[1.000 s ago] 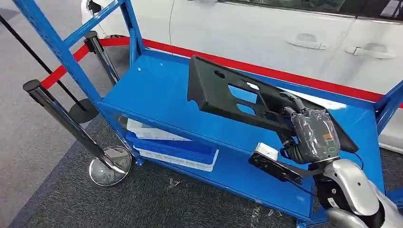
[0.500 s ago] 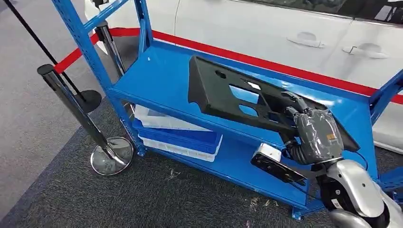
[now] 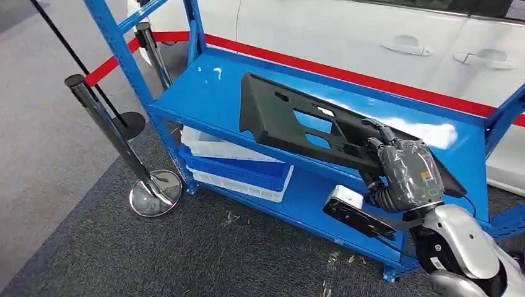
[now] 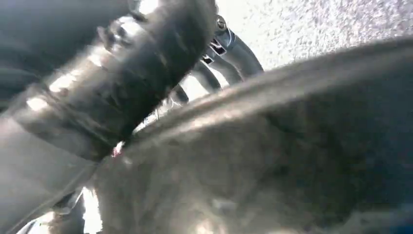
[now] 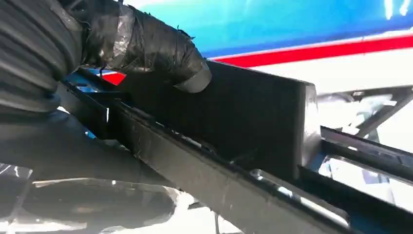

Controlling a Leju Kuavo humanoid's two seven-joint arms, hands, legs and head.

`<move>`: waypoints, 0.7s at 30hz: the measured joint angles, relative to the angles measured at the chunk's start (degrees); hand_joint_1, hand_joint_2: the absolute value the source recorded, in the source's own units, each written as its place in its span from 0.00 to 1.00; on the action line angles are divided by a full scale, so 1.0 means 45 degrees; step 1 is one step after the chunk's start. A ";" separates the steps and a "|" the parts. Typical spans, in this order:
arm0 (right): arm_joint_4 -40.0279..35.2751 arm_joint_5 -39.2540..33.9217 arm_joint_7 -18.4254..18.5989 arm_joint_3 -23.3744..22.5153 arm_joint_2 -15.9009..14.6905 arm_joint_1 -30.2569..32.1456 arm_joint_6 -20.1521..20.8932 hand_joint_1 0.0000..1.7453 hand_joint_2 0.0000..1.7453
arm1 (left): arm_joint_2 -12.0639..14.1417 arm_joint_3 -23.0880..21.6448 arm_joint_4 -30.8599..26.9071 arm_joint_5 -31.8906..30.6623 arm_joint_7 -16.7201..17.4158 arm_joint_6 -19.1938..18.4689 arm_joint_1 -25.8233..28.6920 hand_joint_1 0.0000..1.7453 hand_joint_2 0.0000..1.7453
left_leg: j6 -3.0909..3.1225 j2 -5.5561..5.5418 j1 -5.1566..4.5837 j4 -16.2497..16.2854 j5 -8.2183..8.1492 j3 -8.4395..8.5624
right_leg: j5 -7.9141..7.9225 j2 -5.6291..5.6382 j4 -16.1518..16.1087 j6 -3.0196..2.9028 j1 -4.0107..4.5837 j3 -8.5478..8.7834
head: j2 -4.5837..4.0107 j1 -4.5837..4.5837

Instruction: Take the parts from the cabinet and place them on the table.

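The right hand [image 3: 405, 174] grips a long black plastic part [image 3: 297, 127] at one end, so most of the part reaches out to the robot's left, above the top shelf of the blue rack [image 3: 210, 93], tilted and, as far as I can judge, not resting on the shelf. In the right wrist view the thumb [image 5: 160, 53] presses on the flat face of the part [image 5: 253, 122], and the other fingers are hidden behind it. The step in hand seems to be lowering the part onto the top shelf. Because the hold is at one end, the free end may swing, so the wrist should be kept steady and the far end kept away from the rack's upright posts [image 3: 117, 46]. The right arm comes in from low on the right, its wrist bent up toward the shelf. The left wrist view is dark and blurred, so I cannot tell the state of the left hand.
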 joint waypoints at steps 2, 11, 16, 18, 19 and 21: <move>-0.0054 -0.0078 0.0073 -0.0005 0.0000 -0.0009 0.0039 1.00 1.00 | 0.0019 0.0000 0.0000 0.0049 -0.0088 -0.0020 0.0019 0.00 1.00 | 0.0014 0.0245 0.0011 -0.1888 0.1053 0.1164 | -0.0013 -0.0225 0.0045 0.0023 -0.0007 0.0018 | 0.0000 -0.0010; -0.0272 -0.0305 0.0276 0.0019 -0.0049 -0.0266 0.0330 1.00 1.00 | 0.0039 0.0000 0.0005 0.0146 -0.0015 0.0397 0.0049 0.00 1.00 | 0.0841 0.0223 -0.0111 -0.3988 0.1429 0.1922 | -0.0953 0.0399 0.1377 0.0434 0.0051 -0.0678 | 0.0000 0.0087; -0.0413 -0.0831 0.0729 0.0087 -0.0340 -0.0241 0.0665 1.00 1.00 | 0.0039 0.0015 0.0005 0.0880 0.0082 0.3335 0.0128 0.00 1.00 | 0.0916 -0.0584 -0.0195 -0.3837 0.1449 0.1830 | -0.0893 0.0766 0.3389 0.0362 0.0124 -0.1825 | 0.0000 0.0121; -0.0573 -0.0981 0.0899 0.0073 -0.0559 -0.0230 0.0690 1.00 1.00 | 0.0039 0.0112 0.0005 0.1375 -0.0589 0.4908 0.0145 0.00 1.00 | 0.0913 -0.0932 -0.0216 -0.3737 0.1416 0.1835 | 0.0387 0.1219 0.1162 0.0204 0.0141 -0.0893 | 0.0000 0.0131; -0.0646 -0.1020 0.0928 0.0063 -0.0671 -0.0213 0.0695 1.00 1.00 | 0.0029 0.0190 0.0005 0.1521 -0.0865 0.5413 0.0158 0.00 1.00 | 0.0906 -0.1060 -0.0163 -0.3724 0.1410 0.1738 | 0.0322 0.1938 0.0679 0.0106 0.0088 -0.0671 | 0.0000 0.0112; -0.0787 -0.1059 0.0937 0.0014 -0.0846 -0.0187 0.0704 1.00 1.00 | 0.0053 0.0306 0.0005 0.1637 -0.1069 0.5634 0.0101 0.00 1.00 | 0.0759 -0.1353 -0.0142 -0.3558 0.1472 0.1435 | 0.0224 0.1897 0.0299 0.0177 0.0115 -0.0563 | 0.0000 0.0078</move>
